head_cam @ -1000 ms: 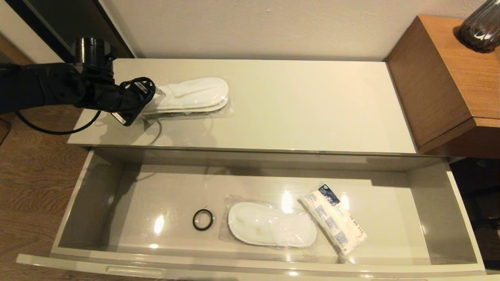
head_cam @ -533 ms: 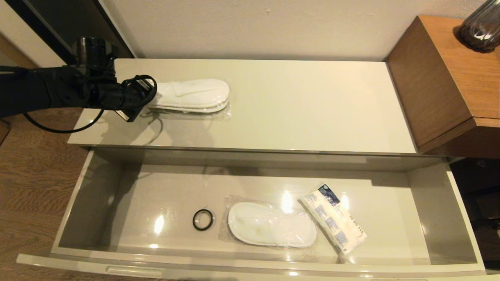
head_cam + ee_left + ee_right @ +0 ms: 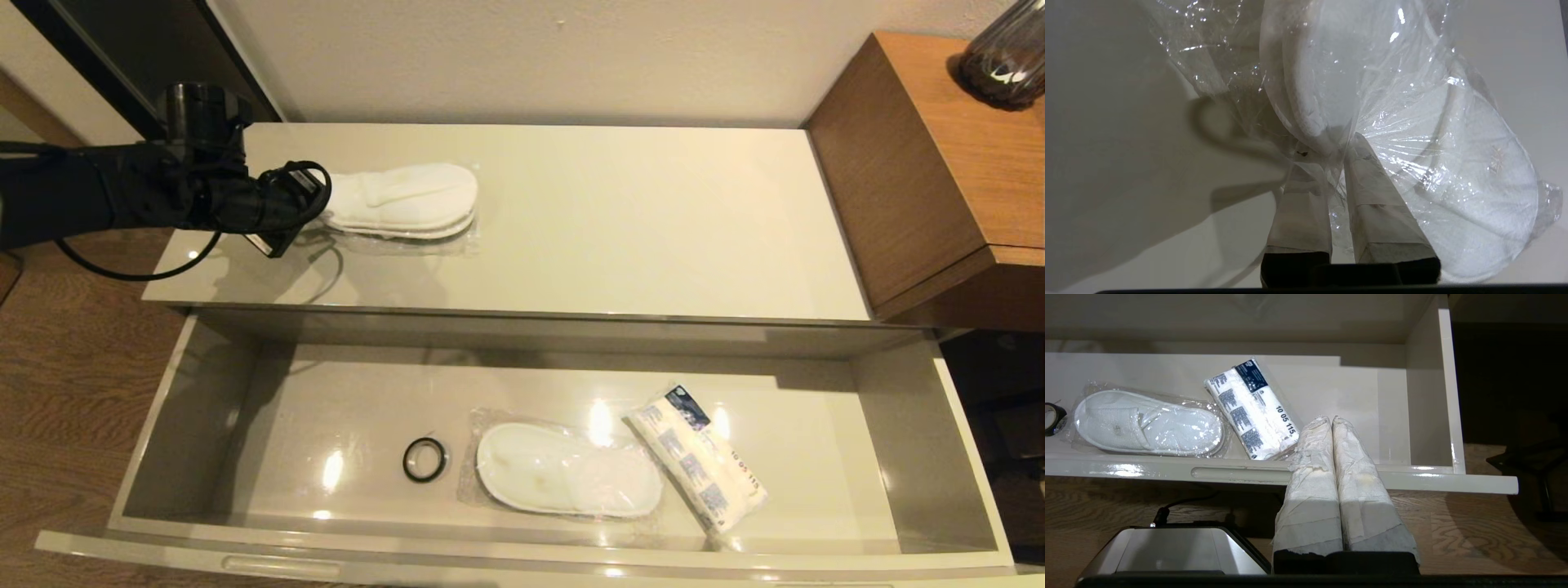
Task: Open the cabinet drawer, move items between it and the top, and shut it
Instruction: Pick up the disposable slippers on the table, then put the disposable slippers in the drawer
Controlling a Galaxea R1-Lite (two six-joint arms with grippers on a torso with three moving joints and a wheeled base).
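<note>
Left claw (image 3: 1337,157): pinching the bunched clear wrap at the heel end of the wrapped slippers (image 3: 400,200), at the left end of the top (image 3: 653,220).
Grip: it looks to be on film more than on slipper, so I would lift slowly and watch for the film sliding out of the padded fingers (image 3: 1380,196).
Load: the pair hangs to one side of the pinch; keep the swing small and the far toe end from dragging on the glossy surface.
Cabinet drawer (image 3: 204,425): pulled out below the top, with a second slipper pack (image 3: 569,469), the tissue pack (image 3: 699,469) and a black ring (image 3: 424,459) on its floor.
Landing: the bare floor left of the black ring looks the safest spot.
Right claw (image 3: 1331,422): pressed together, idle in front of the drawer front, near the tissue pack.
</note>
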